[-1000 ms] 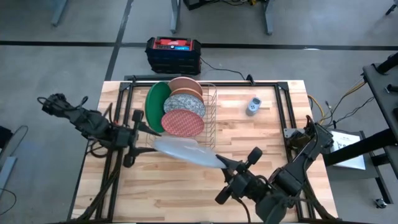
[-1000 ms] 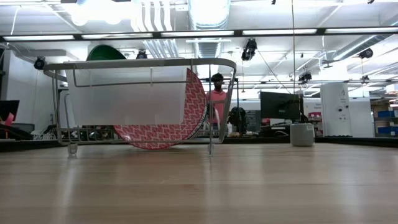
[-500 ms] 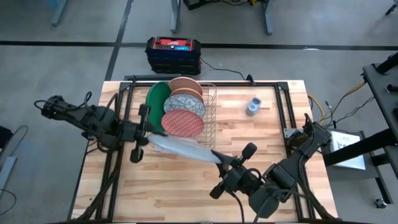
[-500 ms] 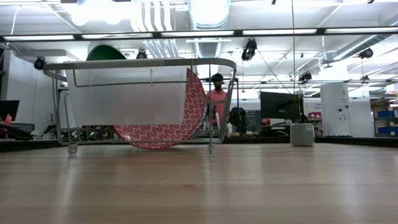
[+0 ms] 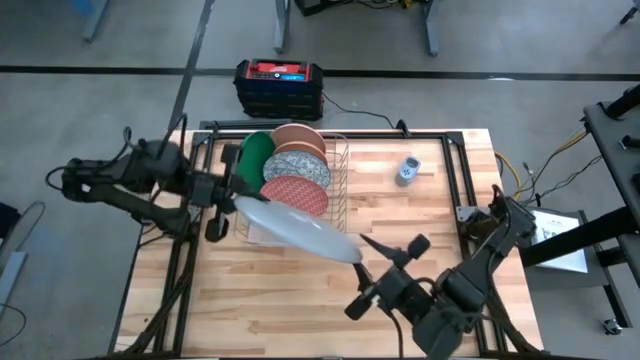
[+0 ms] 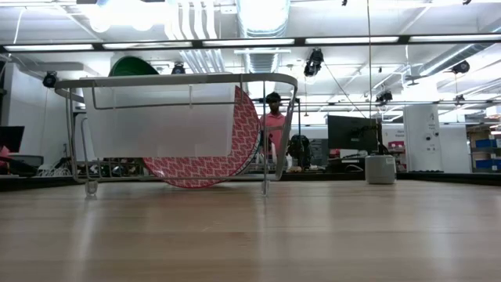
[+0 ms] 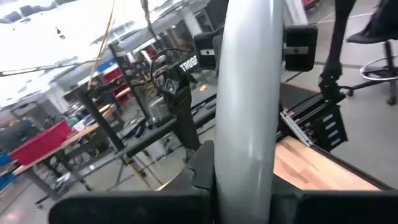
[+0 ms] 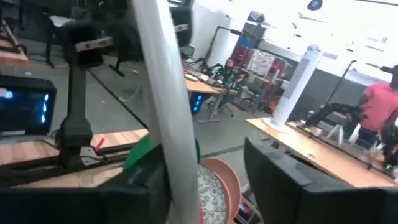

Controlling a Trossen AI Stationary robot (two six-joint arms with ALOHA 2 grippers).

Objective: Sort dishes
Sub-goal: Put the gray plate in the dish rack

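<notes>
A grey plate (image 5: 300,228) hangs tilted above the table, just in front of the silver wire rack (image 5: 338,190). My left gripper (image 5: 238,203) is shut on the plate's left rim. My right gripper (image 5: 388,246) is open at its right rim, one finger on each side (image 8: 205,180). Standing on edge in the rack are the green (image 5: 255,160), salmon (image 5: 298,137), speckled (image 5: 297,165) and red (image 5: 295,198) plates. The low view shows the rack (image 6: 180,82) with the red and green plates. My left gripper pinches the grey plate's left rim (image 7: 242,155) between its two fingers, coming level from the table's left. The plate runs edge-on away from the fingers and is lifted clear of the table. My right gripper: whether a finger (image 8: 146,186) touches the plate's rim (image 8: 171,155) I cannot tell.
A small grey-blue gadget (image 5: 407,170) stands on the table right of the rack, also in the low view (image 6: 380,169). A black and red box (image 5: 279,85) sits on the floor beyond the far edge. Bare wood lies along the near edge (image 5: 270,310).
My left gripper has moved up and toward the far edge, and then shut on the grey plate's left rim. My right gripper has opened and barely moved. The plate has shifted toward the rack, staying clear of the table.
</notes>
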